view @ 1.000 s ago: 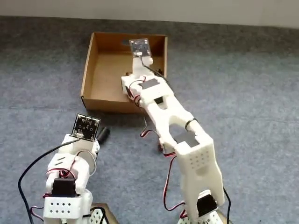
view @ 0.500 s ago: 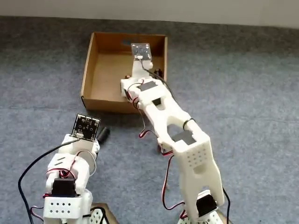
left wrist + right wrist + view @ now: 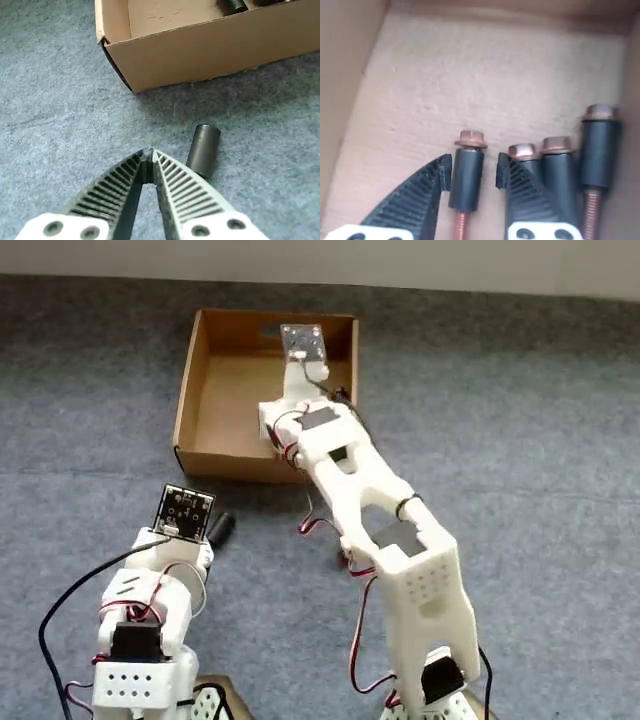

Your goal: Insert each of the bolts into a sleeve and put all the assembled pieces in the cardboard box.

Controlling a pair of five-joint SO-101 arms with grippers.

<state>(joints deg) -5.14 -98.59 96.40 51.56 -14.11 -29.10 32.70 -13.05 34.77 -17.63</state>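
My right gripper [image 3: 473, 167] is open inside the cardboard box [image 3: 190, 390], its fingers [image 3: 440, 180] on either side of an assembled piece [image 3: 466, 175], a copper bolt in a black sleeve lying on the box floor. A gap shows between the sleeve and one finger. Three more assembled pieces [image 3: 560, 165] lie side by side by the box wall. A lone black sleeve [image 3: 204, 149] lies on the carpet outside the box, also in the high view [image 3: 220, 530]. My left gripper [image 3: 148, 156] is shut and empty, just beside that sleeve.
The box's near wall and corner [image 3: 210, 50] stand just beyond the loose sleeve. The right arm [image 3: 345, 470] stretches over the box's near right edge. The left arm [image 3: 160, 585] sits at the front left on grey carpet [image 3: 520, 440].
The right arm's wrist dipped a little toward the box's near side and came back. The left arm and the loose sleeve have not moved.
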